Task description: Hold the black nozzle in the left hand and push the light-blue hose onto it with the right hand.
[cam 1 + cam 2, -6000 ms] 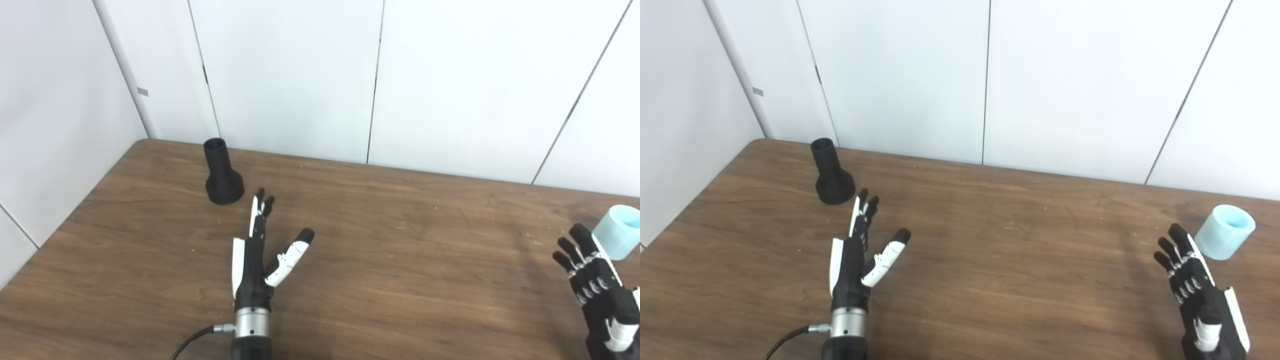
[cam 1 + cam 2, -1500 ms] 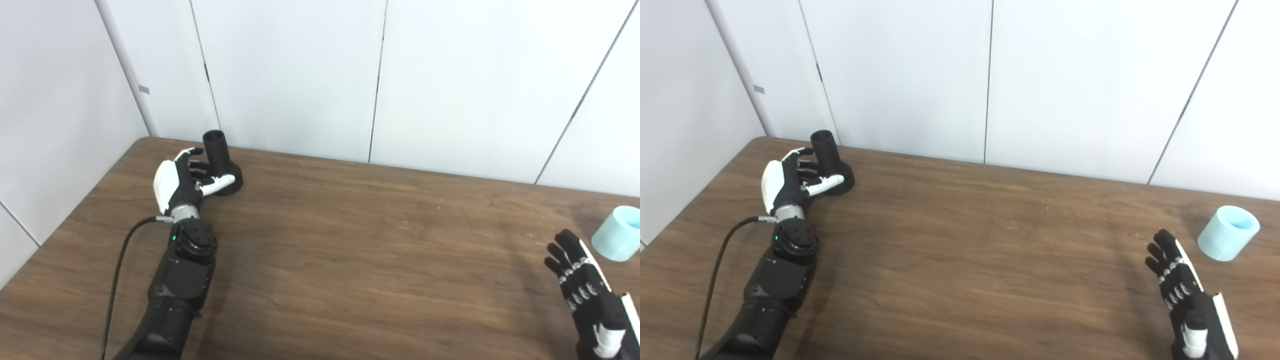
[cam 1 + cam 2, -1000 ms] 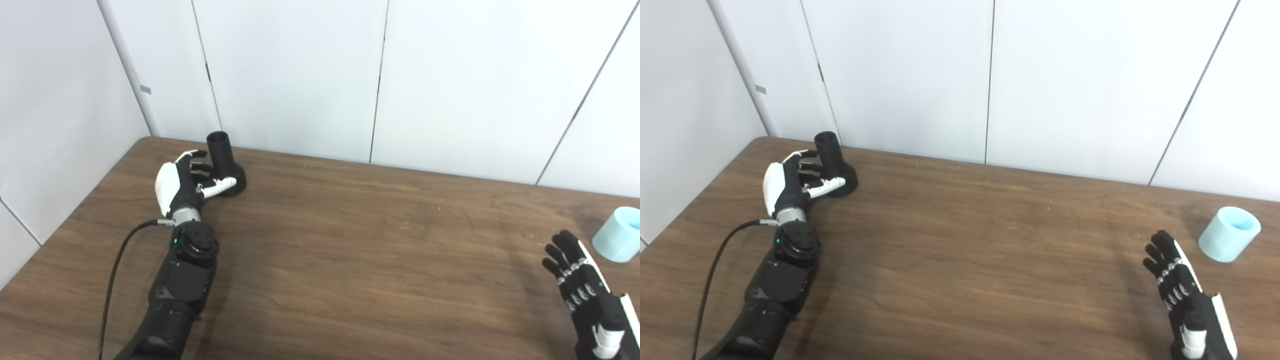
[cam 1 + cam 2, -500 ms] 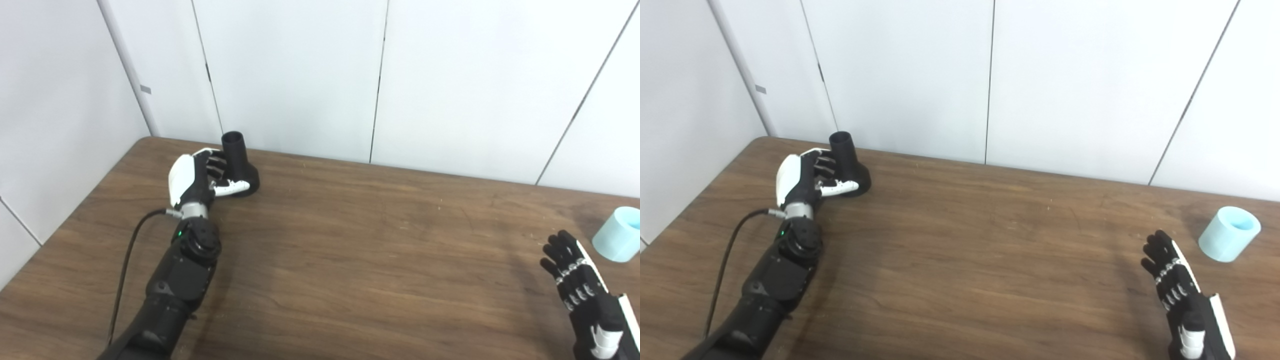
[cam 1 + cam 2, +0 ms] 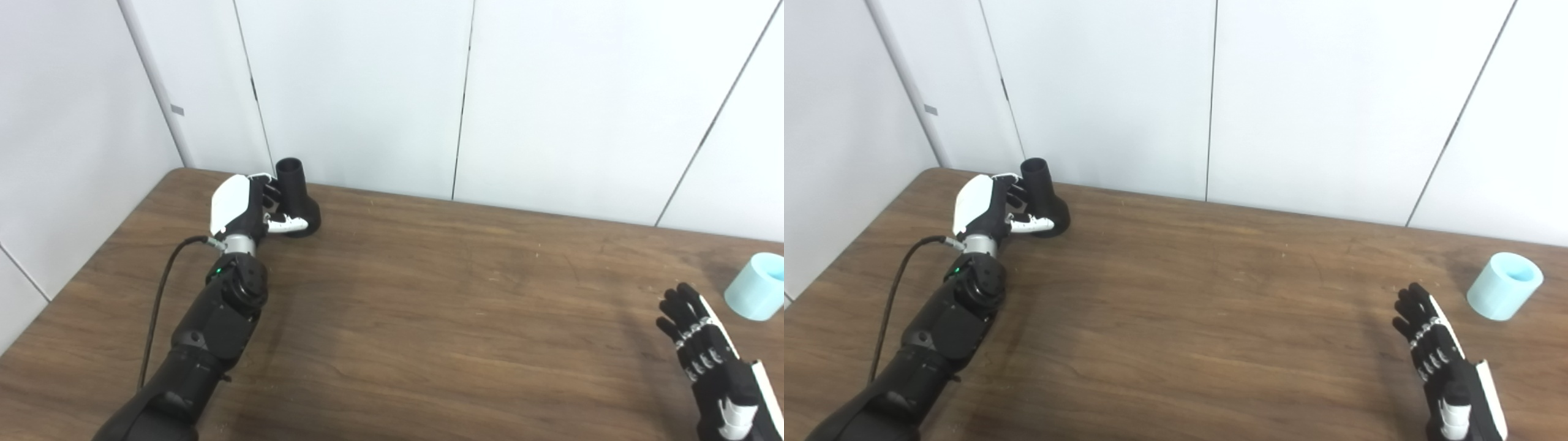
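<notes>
Flared black nozzle [image 5: 296, 196], stubby pale-blue hose [image 5: 1504, 285], woodgrain table [image 5: 429, 294]

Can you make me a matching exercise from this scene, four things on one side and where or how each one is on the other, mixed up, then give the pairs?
Things
1. black nozzle
2. light-blue hose
3. left hand
4. right hand

States
A. open, fingers spread, holding nothing, at the near right
B. upright on its wide base near the table's far left corner
C. standing alone near the table's right edge, untouched
D. fingers and thumb curled around the black part

Pairs: 1-B, 2-C, 3-D, 4-A
</notes>
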Motion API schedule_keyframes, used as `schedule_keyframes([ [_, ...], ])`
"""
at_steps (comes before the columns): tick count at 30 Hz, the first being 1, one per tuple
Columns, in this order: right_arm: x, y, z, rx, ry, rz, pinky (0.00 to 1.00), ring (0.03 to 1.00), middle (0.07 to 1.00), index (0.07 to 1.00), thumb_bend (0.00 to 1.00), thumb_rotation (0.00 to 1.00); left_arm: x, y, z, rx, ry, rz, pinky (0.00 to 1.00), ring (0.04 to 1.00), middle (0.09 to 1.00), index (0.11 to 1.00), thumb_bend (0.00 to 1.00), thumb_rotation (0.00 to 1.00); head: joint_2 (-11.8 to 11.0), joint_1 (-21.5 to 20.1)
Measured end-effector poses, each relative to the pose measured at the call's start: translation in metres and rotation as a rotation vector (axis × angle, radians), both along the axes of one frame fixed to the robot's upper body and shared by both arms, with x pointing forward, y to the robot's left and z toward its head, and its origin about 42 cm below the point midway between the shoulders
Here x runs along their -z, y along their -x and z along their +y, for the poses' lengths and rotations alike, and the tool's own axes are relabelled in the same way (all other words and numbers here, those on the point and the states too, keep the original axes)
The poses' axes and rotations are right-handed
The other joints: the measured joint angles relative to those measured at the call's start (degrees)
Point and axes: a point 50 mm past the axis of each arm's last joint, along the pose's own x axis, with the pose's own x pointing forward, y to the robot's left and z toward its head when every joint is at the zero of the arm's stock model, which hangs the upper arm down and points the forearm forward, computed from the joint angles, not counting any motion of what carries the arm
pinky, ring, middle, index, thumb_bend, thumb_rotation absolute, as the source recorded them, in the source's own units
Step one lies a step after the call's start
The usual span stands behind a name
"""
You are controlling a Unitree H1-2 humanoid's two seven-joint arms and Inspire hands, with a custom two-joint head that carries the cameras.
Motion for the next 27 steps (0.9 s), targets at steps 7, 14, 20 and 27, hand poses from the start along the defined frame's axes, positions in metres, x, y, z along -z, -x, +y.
schedule_keyframes([
  [7,0.000,0.001,0.003,-0.002,-0.003,0.008,0.92,0.939,0.932,0.941,0.81,1.00,-0.002,-0.002,-0.002,0.004,-0.008,0.016,0.77,0.595,0.526,0.456,0.52,0.00,0.09,-0.09],
  [14,0.000,0.003,0.006,-0.001,-0.003,0.012,0.92,0.938,0.931,0.941,0.81,1.00,-0.002,-0.001,-0.012,0.036,-0.005,0.019,0.78,0.594,0.519,0.465,0.52,0.00,0.44,-0.70],
  [20,0.000,0.003,0.008,-0.001,0.002,0.014,0.92,0.936,0.926,0.939,0.81,1.00,-0.004,0.004,-0.036,0.151,0.026,0.034,0.77,0.545,0.495,0.483,0.52,0.00,0.79,-1.23],
  [27,0.000,0.003,0.009,0.000,0.008,0.016,0.91,0.925,0.918,0.933,0.81,1.00,-0.006,0.014,-0.059,0.280,0.048,0.050,0.78,0.543,0.506,0.475,0.52,0.00,1.14,-1.85],
])
